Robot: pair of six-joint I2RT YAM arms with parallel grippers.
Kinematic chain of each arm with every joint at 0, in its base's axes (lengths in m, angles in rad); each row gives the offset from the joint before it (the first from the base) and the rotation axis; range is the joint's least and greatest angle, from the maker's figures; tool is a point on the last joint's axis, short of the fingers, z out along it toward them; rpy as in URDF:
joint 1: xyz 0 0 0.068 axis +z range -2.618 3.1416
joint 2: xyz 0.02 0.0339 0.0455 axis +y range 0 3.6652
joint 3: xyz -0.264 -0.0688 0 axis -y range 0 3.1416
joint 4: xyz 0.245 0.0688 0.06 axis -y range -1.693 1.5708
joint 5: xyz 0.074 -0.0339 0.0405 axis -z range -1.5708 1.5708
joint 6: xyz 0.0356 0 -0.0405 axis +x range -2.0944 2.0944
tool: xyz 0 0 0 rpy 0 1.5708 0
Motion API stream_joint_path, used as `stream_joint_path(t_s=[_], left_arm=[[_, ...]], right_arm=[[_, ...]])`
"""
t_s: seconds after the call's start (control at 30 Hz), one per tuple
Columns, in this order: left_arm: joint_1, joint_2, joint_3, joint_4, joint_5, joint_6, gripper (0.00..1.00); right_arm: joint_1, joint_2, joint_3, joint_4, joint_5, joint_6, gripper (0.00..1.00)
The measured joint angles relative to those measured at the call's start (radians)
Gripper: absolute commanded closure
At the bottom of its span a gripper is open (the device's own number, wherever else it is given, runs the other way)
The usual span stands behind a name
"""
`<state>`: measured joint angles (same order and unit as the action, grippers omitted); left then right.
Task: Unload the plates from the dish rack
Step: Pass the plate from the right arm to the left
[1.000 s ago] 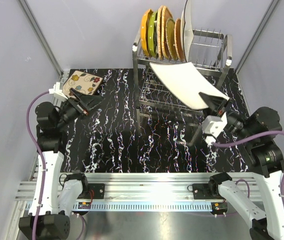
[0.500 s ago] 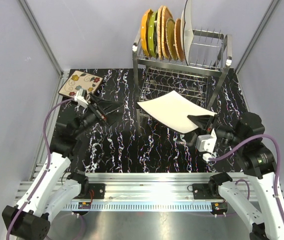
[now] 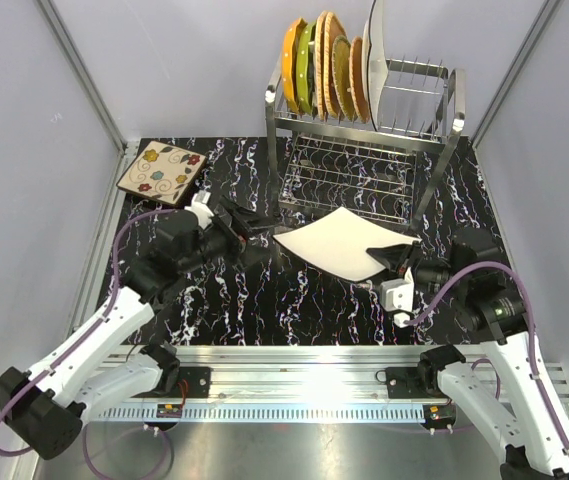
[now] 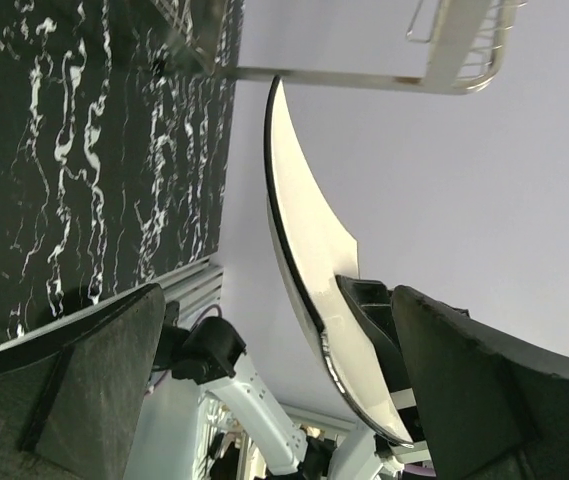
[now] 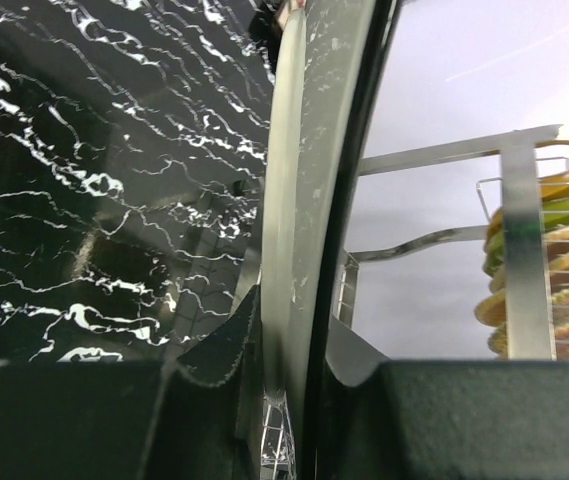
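Observation:
My right gripper [image 3: 392, 256] is shut on the near right edge of a square white plate [image 3: 336, 242], which hangs tilted just in front of the dish rack [image 3: 364, 140]. The right wrist view shows that plate [image 5: 304, 190] edge-on, pinched between the fingers. My left gripper [image 3: 257, 225] stands open at the plate's left corner; in its own view the plate [image 4: 299, 250] lies between the wide-apart fingers [image 4: 94, 380], touching neither. Several plates [image 3: 329, 68] stand upright on the rack's top tier: orange, green, wicker and white. A beige floral plate [image 3: 162, 172] lies flat at the far left.
The black marbled tabletop [image 3: 214, 290] lies under both arms. The rack's lower wire tier [image 3: 349, 180] sits right behind the held plate. Grey walls close in the back and sides, and a metal rail [image 3: 284, 365] runs along the near edge.
The right arm has pulled the white plate down and toward me, away from the rack. The left arm has swung right from the floral plate to the white plate's left corner.

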<state>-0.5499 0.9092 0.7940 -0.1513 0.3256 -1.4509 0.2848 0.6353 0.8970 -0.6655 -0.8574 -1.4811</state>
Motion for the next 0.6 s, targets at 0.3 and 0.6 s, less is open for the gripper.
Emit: stream_joint_path(t_s=[0.3,0.6], left_arm=[[-0.123,0.109,0.069,-0.040,-0.051,-0.040,0.01],[-0.233,0.235,0.116,-0.088,-0.084,-0.108,0.02]], right_arm=[[0.042,0.036,-0.053,0.015,0.007,-0.046,1.00],[0.188,0.104,-0.121,0.119,0.169,-0.037,1.00]])
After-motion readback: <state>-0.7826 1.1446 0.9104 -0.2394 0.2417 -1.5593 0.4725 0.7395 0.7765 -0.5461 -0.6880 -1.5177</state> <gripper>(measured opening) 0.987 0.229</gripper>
